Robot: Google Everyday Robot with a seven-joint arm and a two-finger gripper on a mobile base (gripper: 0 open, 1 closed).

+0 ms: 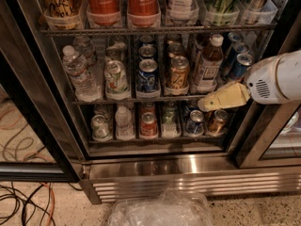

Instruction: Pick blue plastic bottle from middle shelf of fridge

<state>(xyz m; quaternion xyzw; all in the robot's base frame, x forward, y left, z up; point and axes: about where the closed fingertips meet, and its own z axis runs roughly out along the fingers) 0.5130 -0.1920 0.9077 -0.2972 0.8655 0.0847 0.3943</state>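
Evidently mid-approach: at the fridge (pixel 155 168), below the right end of the middle shelf (pixel 127 99), hangs the gripper (pixel 204 104), open or closed I cannot tell, needing to rise towards the blue plastic bottle (pixel 208 62) just above.

The fridge (pixel 188 169) has a shiny metal base. The bottle (pixel 208 65) is blue, smooth plastic. The gripper (pixel 203 104), at the shelf (pixel 141 99) edge, looks matt.

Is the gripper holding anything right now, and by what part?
Nothing. The gripper is empty, at the middle shelf's front edge below the blue plastic bottle.
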